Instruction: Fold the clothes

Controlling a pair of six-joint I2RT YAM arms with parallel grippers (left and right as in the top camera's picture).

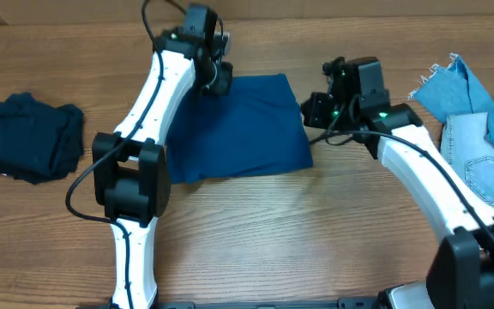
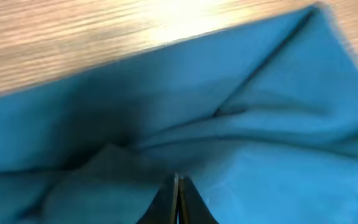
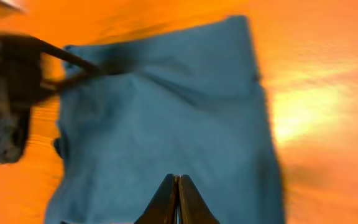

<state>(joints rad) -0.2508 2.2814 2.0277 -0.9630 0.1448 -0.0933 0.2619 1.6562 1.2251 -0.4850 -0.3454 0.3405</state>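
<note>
Wooden table, blue cloth spread out, left pincer and right pincer each pinching its edge

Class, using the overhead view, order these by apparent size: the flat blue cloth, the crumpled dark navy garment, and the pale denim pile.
1. flat blue cloth
2. pale denim pile, though it runs off frame
3. crumpled dark navy garment.

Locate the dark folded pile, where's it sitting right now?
Overhead view: the dark folded pile sits at the far left of the table, beyond the left arm and well apart from the blue cloth in the middle.
</note>
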